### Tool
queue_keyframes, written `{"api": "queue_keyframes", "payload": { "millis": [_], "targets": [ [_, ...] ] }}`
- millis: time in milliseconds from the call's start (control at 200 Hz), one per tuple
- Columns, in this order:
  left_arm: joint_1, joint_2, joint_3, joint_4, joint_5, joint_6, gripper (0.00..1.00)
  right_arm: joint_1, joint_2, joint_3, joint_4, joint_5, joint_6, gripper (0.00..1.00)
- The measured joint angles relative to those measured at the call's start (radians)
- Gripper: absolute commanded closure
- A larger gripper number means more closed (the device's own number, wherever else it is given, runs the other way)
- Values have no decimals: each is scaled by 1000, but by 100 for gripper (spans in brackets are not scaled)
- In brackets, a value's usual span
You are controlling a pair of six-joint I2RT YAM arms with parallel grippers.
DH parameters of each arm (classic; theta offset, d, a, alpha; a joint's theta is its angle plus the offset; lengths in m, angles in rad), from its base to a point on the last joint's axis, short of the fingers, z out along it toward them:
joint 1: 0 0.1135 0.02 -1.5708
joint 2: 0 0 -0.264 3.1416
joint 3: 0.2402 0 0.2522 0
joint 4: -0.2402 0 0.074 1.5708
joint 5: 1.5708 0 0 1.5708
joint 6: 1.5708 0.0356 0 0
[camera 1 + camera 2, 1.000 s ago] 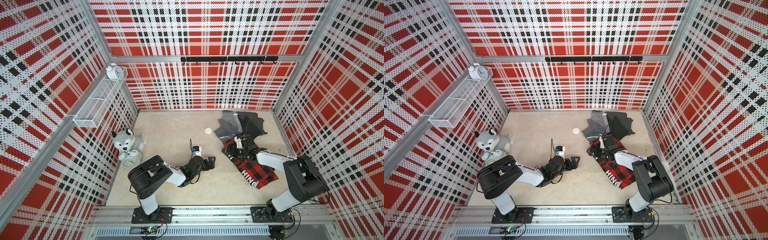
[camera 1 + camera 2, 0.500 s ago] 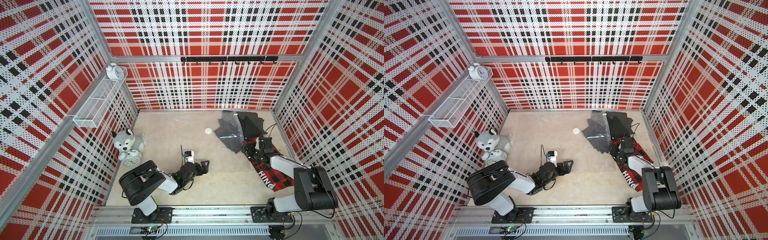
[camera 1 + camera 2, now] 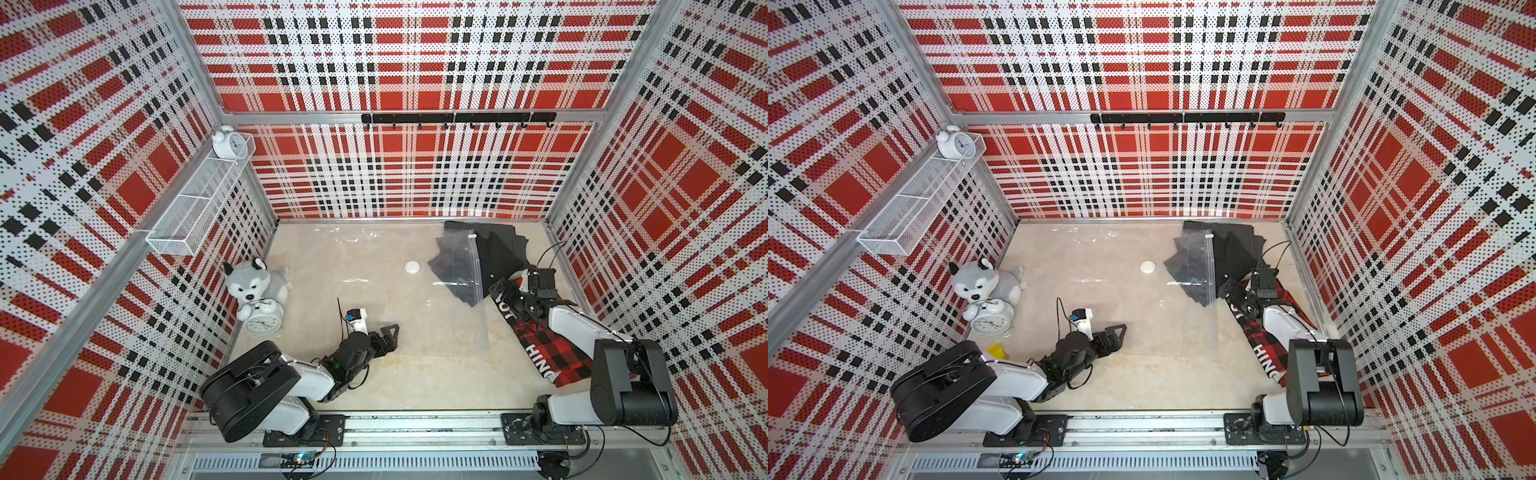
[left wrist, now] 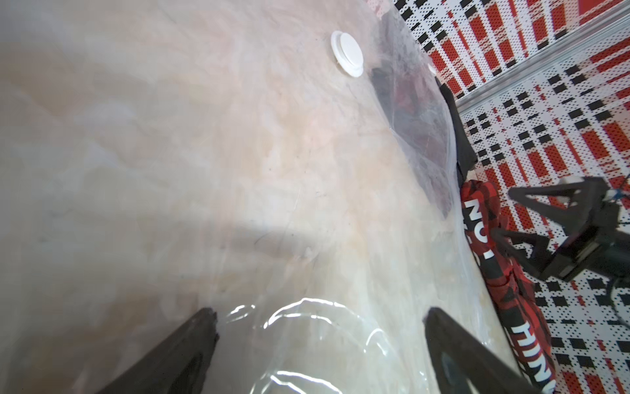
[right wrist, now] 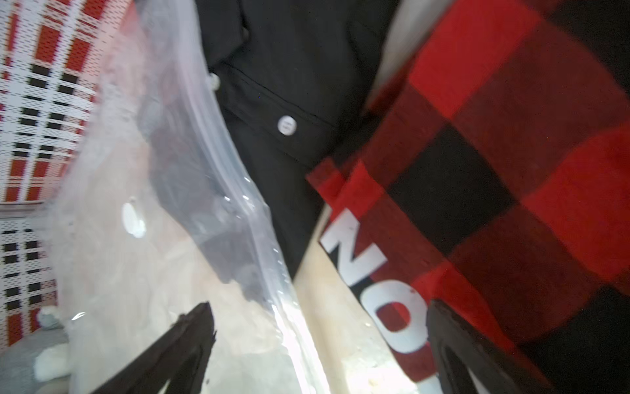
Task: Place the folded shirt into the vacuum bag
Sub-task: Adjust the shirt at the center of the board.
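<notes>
So the folded shirt [image 3: 552, 353], the red-and-black plaid one with white lettering, isn't in the vacuum bag [image 3: 386, 299] yet. It's lying on the counter [image 3: 415, 390] just outside the bag's zip edge [image 3: 478, 299].

My right jaws are spread as wide as they go and holding nothing. They sit low over the end of the shirt, right beside that zip edge. One tip is over the plaid and the other over the plastic side. Can't tell if either actually touches.

My left jaws are wide open too, also empty, hovering low over the crinkly clear plastic of the bag itself, well apart from the zip edge.

The bag's white valve cap [image 3: 412, 267] sits out in its middle. A black shirt [image 3: 494, 253] lies across the zip edge, partly showing through the plastic. A husky plush [image 3: 253, 282] and an alarm clock [image 3: 262, 323] sit off the bag's opposite side.
</notes>
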Motion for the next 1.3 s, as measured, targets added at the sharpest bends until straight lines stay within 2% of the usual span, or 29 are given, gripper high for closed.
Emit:
{"api": "queue_keyframes", "payload": {
  "millis": [140, 296, 516, 611, 1077, 1303],
  "targets": [
    [0, -84, 47, -188, -7, 12, 2, -1, 68, 152, 51, -84, 6, 0],
    [0, -143, 129, -349, -29, 42, 2, -1, 267, 335, 132, -168, 31, 0],
    [0, -151, 172, -424, -45, 69, 2, -5, 587, 538, 186, -215, 95, 0],
    [0, -151, 172, -446, -47, 71, 2, -15, 677, 586, 204, -211, 130, 0],
    [0, -169, 175, -499, -68, 75, 2, -117, 729, 639, 283, -108, 249, 0],
    [0, -165, 175, -504, -75, 77, 2, -118, 719, 562, 426, -104, 315, 0]
  ]
}}
